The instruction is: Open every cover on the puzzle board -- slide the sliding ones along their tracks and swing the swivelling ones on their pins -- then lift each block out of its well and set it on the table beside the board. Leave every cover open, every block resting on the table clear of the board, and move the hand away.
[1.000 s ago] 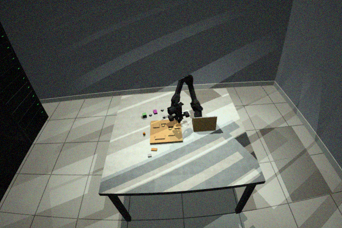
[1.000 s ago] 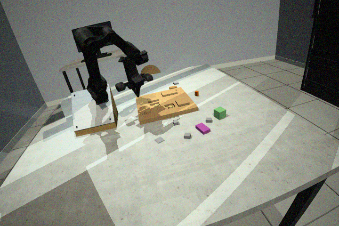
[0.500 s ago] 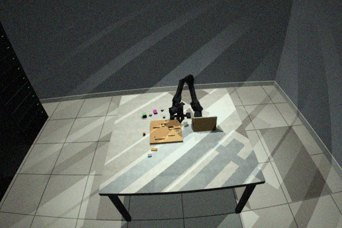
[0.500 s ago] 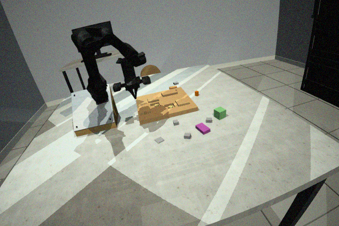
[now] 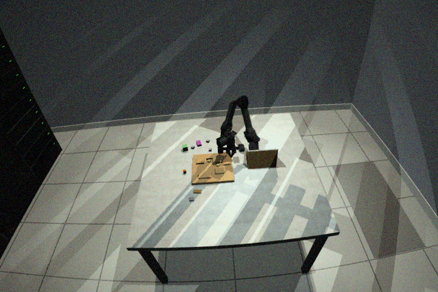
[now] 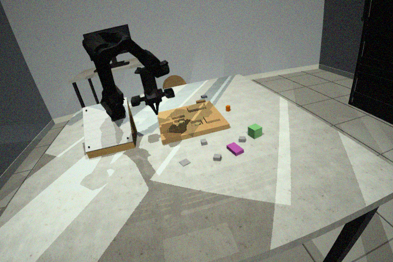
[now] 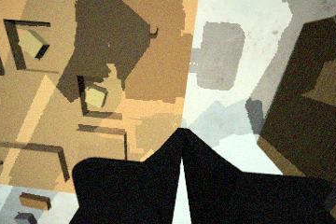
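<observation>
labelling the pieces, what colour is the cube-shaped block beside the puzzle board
Green, clearest in the exterior view.

Pale table, puzzle board, green block, magenta block (rather bright).

top view: gripper fingertips too small and dark to read against the arm. board runs off the left and top edges in wrist view; its near part sits in shadow in exterior view, well details lost there. grey piece cut by the bottom edge of wrist view. server rack cropped in top and exterior. can't tell which covers are fully open.
</observation>
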Controlling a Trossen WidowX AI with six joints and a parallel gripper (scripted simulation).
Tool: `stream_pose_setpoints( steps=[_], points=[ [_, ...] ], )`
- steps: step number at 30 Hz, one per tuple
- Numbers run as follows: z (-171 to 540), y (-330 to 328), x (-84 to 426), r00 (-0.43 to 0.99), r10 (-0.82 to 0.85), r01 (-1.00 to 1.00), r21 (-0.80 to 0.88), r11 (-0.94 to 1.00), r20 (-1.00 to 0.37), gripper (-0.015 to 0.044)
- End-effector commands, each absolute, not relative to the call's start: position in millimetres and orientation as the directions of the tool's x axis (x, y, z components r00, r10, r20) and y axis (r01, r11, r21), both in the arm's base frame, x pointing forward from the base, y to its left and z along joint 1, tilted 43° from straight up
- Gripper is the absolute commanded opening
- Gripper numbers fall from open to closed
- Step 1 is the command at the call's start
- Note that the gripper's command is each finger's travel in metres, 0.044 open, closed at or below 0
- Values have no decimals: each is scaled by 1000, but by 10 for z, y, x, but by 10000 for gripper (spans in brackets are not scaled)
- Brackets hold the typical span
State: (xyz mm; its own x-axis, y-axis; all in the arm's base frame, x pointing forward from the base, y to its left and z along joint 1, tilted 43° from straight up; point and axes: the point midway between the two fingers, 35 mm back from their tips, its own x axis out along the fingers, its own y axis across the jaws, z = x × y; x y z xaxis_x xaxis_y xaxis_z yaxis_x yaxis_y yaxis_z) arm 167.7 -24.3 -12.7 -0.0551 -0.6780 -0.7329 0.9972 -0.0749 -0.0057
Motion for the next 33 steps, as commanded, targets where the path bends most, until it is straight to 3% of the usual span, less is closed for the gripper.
stream_pose_setpoints(
  steps=[1, 33],
  points=[
    [-142, -251, 1671, -58, -676, 997, -5, -79, -734, 0],
    [-384, -459, 1668, -57, -675, 997, -5, -78, -736, 0]
  ],
)
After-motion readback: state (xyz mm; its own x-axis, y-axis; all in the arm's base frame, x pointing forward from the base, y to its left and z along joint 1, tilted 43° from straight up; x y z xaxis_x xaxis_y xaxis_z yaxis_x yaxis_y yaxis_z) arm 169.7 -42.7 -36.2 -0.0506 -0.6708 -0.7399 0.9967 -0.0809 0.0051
